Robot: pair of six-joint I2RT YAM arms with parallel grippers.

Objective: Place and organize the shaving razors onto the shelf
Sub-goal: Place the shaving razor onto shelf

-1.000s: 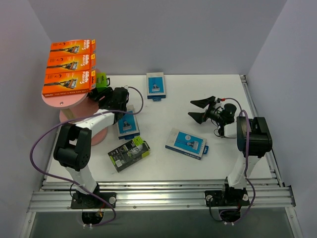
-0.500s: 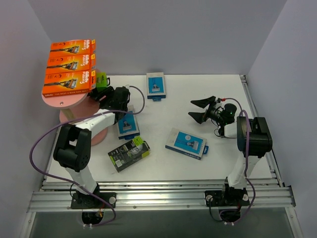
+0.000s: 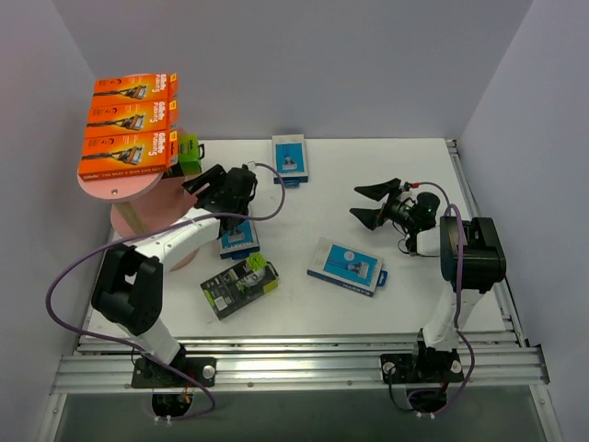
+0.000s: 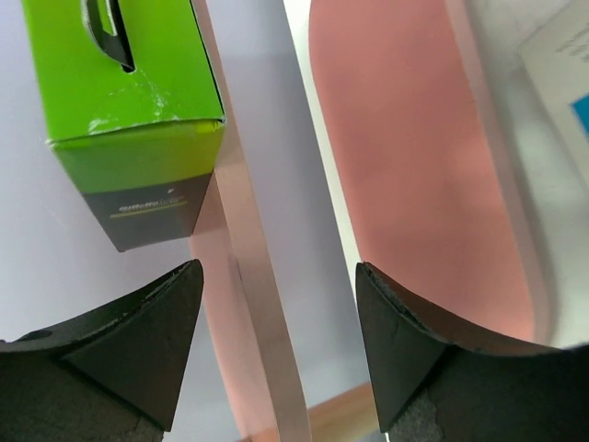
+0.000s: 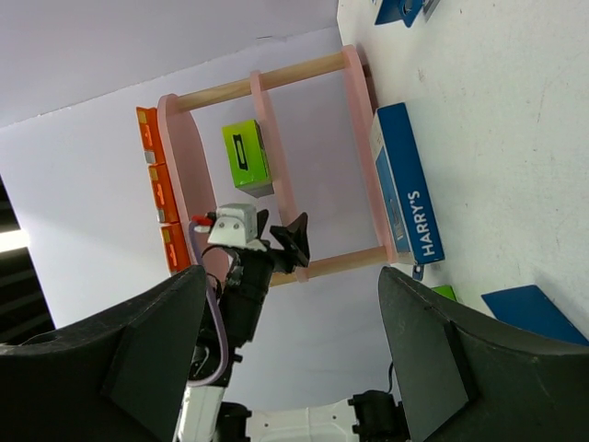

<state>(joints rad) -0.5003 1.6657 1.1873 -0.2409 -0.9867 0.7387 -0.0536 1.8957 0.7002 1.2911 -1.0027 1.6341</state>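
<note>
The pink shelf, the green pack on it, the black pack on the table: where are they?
pink shelf [image 3: 129,195]: top view, bare part of its top board.
green pack [image 4: 129,83]: left wrist view, its lime side.
black pack [image 3: 239,286]: top view, middle of its face.

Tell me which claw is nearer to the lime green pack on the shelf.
Left. The left claw is open close beside the lime green pack, apart from it; the right claw hangs far across the table.

Three orange packs [image 3: 129,115] with black lettering. Pink shelf [image 3: 115,191] with tan dowels [image 5: 285,78]. Lime-green pack [image 4: 129,101] with a black end. Black pack [image 3: 239,286] with lime corner. Blue-and-grey packs [image 3: 346,266]. White table [image 3: 414,295].
</note>
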